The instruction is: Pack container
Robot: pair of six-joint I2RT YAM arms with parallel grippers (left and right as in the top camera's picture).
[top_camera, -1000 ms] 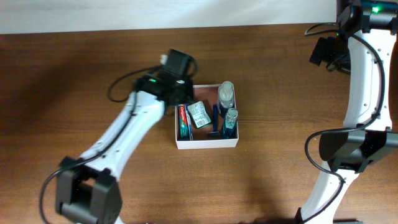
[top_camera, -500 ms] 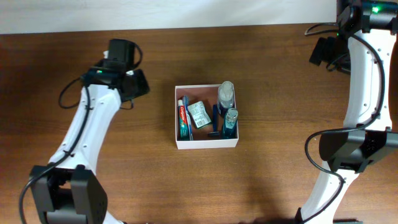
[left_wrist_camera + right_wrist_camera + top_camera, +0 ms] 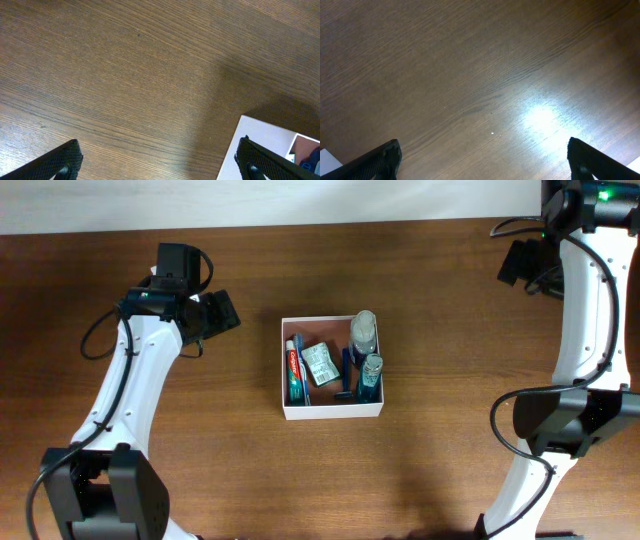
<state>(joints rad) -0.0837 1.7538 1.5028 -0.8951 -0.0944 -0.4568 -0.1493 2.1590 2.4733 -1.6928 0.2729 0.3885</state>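
Where the overhead view takes in the whole scene, the brown wooden table [image 3: 440, 480] fills nearly all of it. White left arm [image 3: 138, 385] rises from 7 o'clock. White right arm [image 3: 582, 310] runs up the edge at 3 o'clock.

The container [image 3: 331, 411] sits at about the middle of the table. White walls, reddish-brown floor, mouth up. It is close to square, so no clear long axis; its sides lie square to the table edges. One white corner of it [image 3: 257, 150] shows at 4 o'clock in the left wrist view.

The left gripper [image 3: 222, 311] is at 10 o'clock from the container, apart from it and over bare wood. Fingertips stand wide apart at the bottom corners of its wrist view; nothing between them. The right gripper [image 3: 520, 262] is at 2 o'clock, well apart from the container. Its fingertips are spread wide and empty too, over bare wood with a glare patch.

Contents, all lying roughly 12 to 6:
- toothpaste tube [image 3: 295, 374], along the 9 o'clock wall
- clear bottle [image 3: 364, 330], in the 1 o'clock corner
- blue bottle [image 3: 371, 378], just below it
- blue razor [image 3: 346, 374], beside the bottles
- green-white packet [image 3: 319, 364], between tube and razor
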